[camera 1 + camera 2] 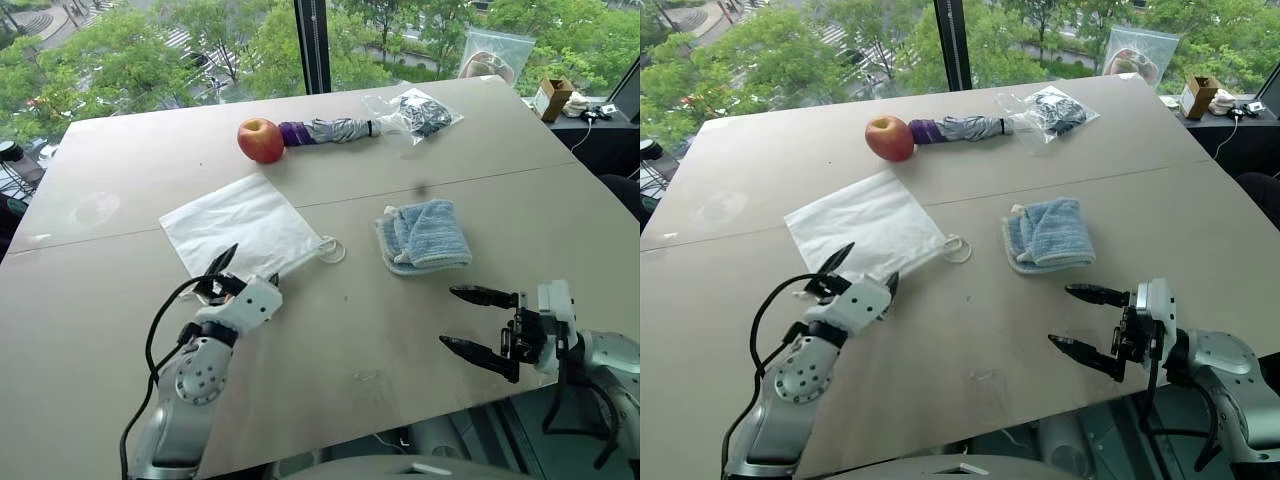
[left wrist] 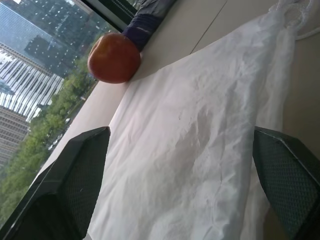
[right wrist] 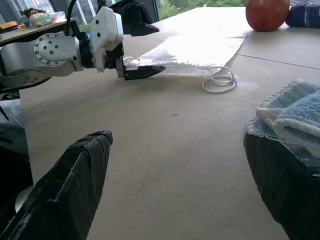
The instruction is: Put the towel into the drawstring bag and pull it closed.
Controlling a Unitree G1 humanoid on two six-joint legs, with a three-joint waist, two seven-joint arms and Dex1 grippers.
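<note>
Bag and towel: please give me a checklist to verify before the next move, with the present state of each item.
1. Left end effector open, at near edge of bag: ok.
2. Right end effector open, holds nothing: ok.
3. Bag flat on table, cords lying free beside it: ok.
4. Towel folded, apart from bag, untouched: ok.
5. Bag mouth open enough for towel: cannot tell.
6. Apple and umbrella away from bag: ok.

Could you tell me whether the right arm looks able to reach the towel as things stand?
Probably yes: the right gripper is open, empty and near the towel, which lies uncovered on the table with bare surface between them.
</note>
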